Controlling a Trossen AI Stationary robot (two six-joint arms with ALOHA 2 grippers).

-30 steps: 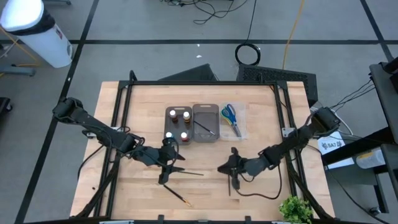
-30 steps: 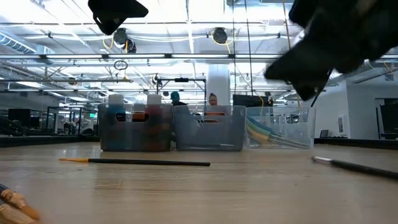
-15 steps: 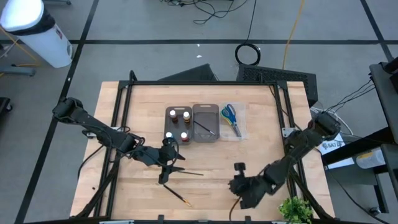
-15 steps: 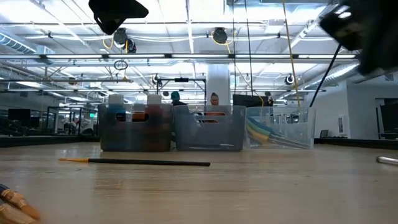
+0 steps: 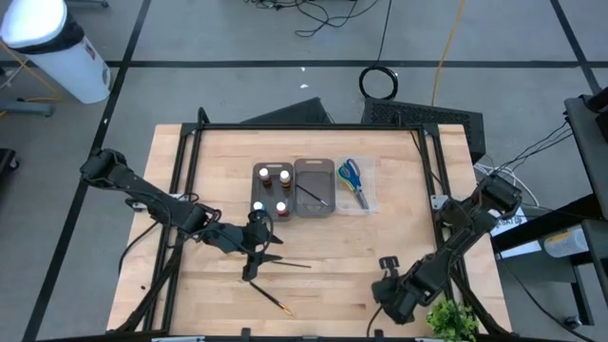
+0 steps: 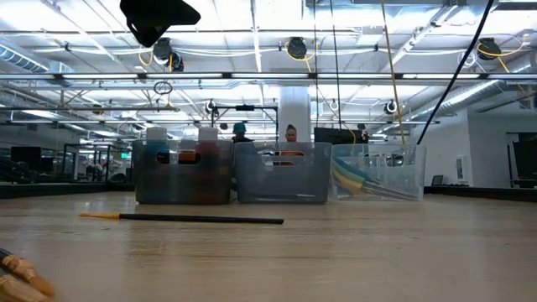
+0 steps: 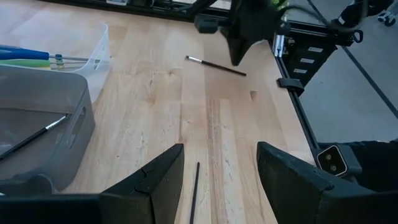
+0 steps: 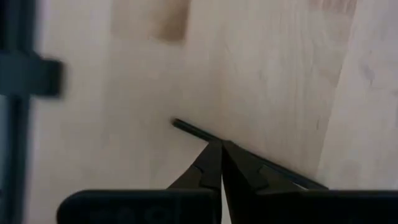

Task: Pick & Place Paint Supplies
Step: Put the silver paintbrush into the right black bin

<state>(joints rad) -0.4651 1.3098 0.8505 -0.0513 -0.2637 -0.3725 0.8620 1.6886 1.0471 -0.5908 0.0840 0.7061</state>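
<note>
My right gripper (image 5: 389,290) is low over the table's near right part, shut on a thin dark brush (image 8: 186,129). The left wrist view shows that gripper (image 7: 239,43) and its brush (image 7: 214,65) farther off. My left gripper (image 5: 254,255) waits open near the table's middle left. Its fingers hang well above another dark brush (image 7: 194,193) that lies flat on the wood, touching nothing. A third brush (image 5: 273,298) lies toward the near edge. Small bottles (image 5: 271,188) stand in a grey tray. One brush (image 5: 313,196) lies in the second grey tray. Scissors (image 5: 351,179) lie in the clear tray. My right gripper pinches the brush's thin handle (image 8: 202,136) between its two shut fingertips (image 8: 211,163). The fingers lie across the handle, which sticks out on both sides of them. The brush lies about level, close over the wood; whether it is lifted clear or touches the table, I cannot tell.
The three trays (image 5: 314,169) stand in a row at the table's far middle and show in the low view as a row of boxes (image 6: 281,176). A black frame (image 5: 446,237) runs along the right edge. A small plant (image 5: 451,318) stands at the near right corner.
My right gripper has moved from the table's middle toward the near right corner and is now shut. The brush has gone with it: it lay at the right of the low view a second ago and has since slid out of that view. My left arm has kept still.
</note>
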